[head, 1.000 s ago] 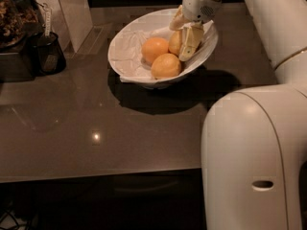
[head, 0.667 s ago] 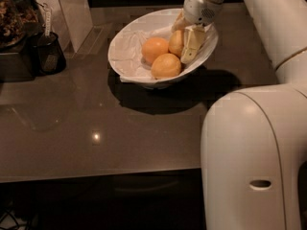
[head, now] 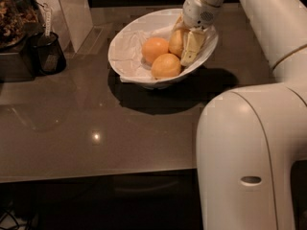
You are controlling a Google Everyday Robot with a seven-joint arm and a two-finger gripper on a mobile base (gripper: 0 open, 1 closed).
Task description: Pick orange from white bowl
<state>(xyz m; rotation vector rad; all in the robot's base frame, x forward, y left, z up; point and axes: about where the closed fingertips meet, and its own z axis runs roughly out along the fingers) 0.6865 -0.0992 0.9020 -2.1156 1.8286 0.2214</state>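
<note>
The white bowl (head: pixel 125 46), lined with crumpled white paper, sits tilted on the dark table. It holds three fruits. The pale yellowish orange (head: pixel 176 42) lies at the bowl's right side. My gripper (head: pixel 184 41) reaches down into the bowl from above and is still part open around this orange, with one finger (head: pixel 192 47) against its right side and the other behind it. The orange still rests in the bowl. A deeper reddish-orange fruit (head: pixel 154 49) lies to its left and a smaller orange fruit (head: pixel 166 65) in front.
A dark cup (head: pixel 48 55) with a utensil and a dark appliance (head: pixel 14 37) stand at the table's left edge. A white upright panel (head: pixel 72 13) stands behind them. My own white arm and base (head: pixel 249 152) fill the right foreground.
The gripper has sunk slightly around the pale orange and stays at the bowl's right side. The fruits and the bowl have not moved.
</note>
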